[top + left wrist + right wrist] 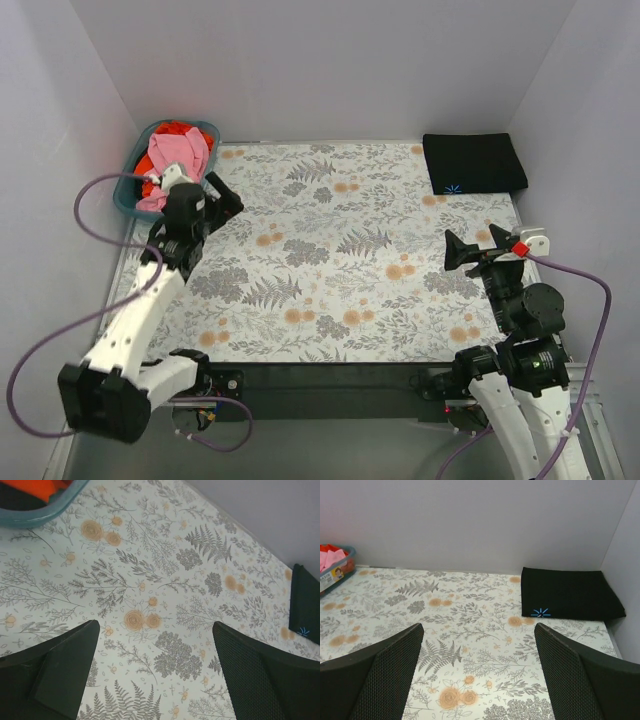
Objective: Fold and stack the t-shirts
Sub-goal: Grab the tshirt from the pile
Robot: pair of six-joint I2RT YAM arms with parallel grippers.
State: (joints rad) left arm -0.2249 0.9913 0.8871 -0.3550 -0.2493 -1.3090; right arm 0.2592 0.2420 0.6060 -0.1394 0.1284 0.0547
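Lying folded in the far right corner of the table [330, 290], the black tee [474, 163] forms a flat rectangle. Its long axis runs left to right, parallel to the far wall. Its blue logo [452, 187] sits at the near left corner of the fold, close to the near edge. The right edge of the tee lies close to the right wall.

The other tees are unfolded in the basket [203, 125], which stands in the far left corner. The pink tee [178, 155] is bunched on top, its heap stretching from the far right of the basket toward the near left. The orange-red tee [172, 128] lies under it and shows at the far end and along the left side. No crumpled tee has a clear direction.

The left gripper [225, 195] hangs over the table just beside the basket's right side and points toward the far right. Its jaws are wide apart and hold nothing; the left wrist view shows only floral cloth between the fingers [75, 655].

The right gripper [475, 248] hangs over the near right part of the table, well apart from the black tee, and points toward the far wall. Its jaws are also spread wide and are empty. In the right wrist view the black tee lies ahead and to the right.
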